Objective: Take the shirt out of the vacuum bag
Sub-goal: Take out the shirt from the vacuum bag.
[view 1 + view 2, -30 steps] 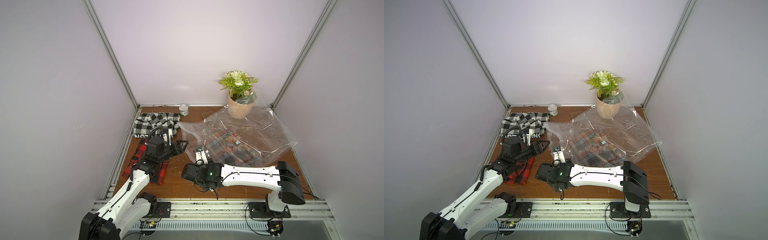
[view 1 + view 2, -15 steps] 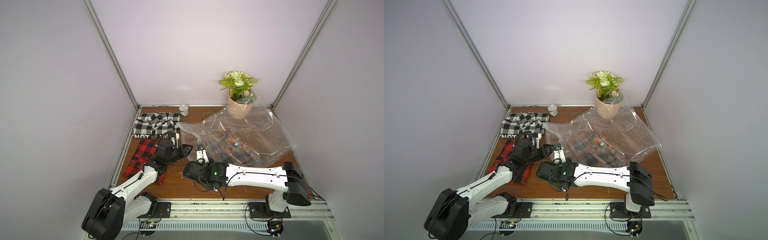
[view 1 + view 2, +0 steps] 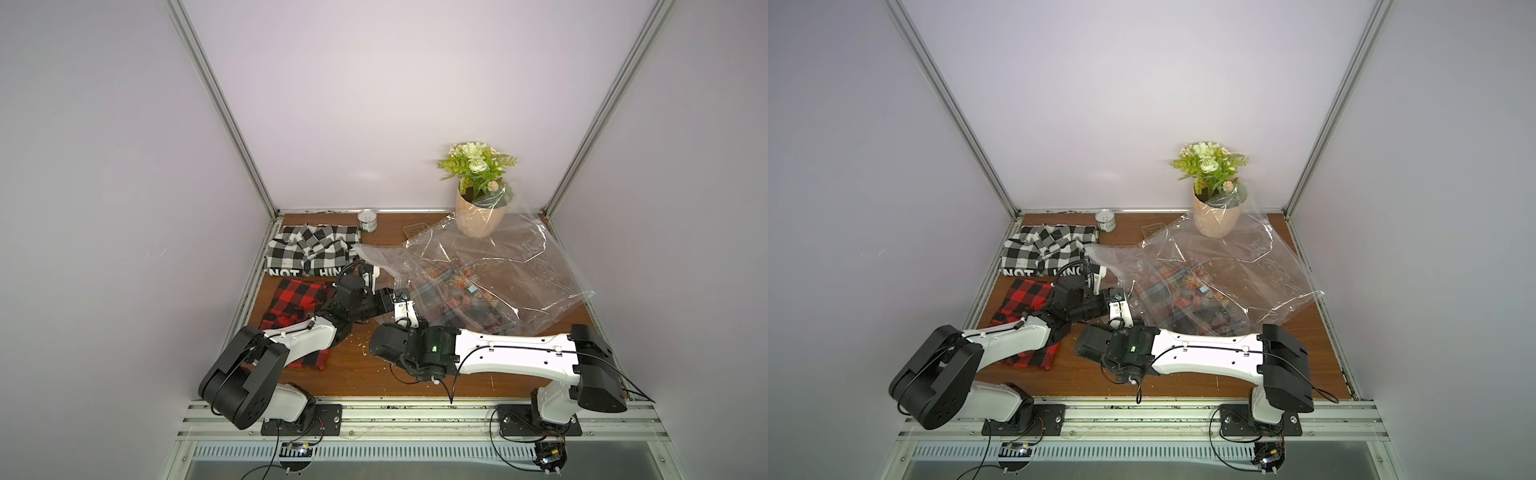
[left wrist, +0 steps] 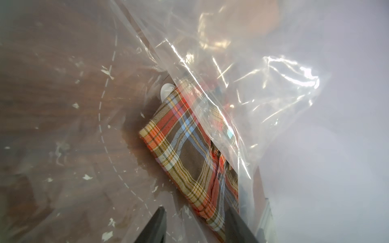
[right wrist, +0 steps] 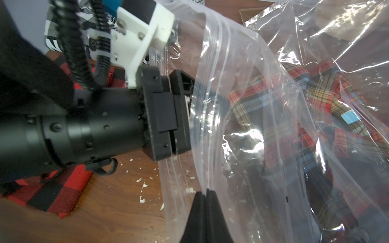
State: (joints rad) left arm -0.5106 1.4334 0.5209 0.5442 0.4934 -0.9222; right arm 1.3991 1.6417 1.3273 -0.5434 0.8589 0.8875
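Left arm reaches low, left fingers (image 4: 155,229) parted inside vacuum bag (image 4: 263,88) beside shirt (image 4: 179,143); right fingers (image 5: 197,216) clamp bag rim.

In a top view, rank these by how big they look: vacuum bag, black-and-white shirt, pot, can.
Largest to smallest:
1. vacuum bag
2. black-and-white shirt
3. pot
4. can

Left arm (image 3: 297,337) and right arm (image 3: 509,353): white link shells, black joint housings. Right arm: thin black cable (image 3: 532,349) along the shell, green indicator light (image 3: 434,348) on a black housing. Left wrist barrel (image 5: 94,130): black, round, recessed screws. White camera bracket (image 5: 140,40) with small screws; black corrugated cable (image 5: 67,40). Left gripper (image 4: 196,228) and right gripper (image 5: 206,191): matte black tapered fingers.
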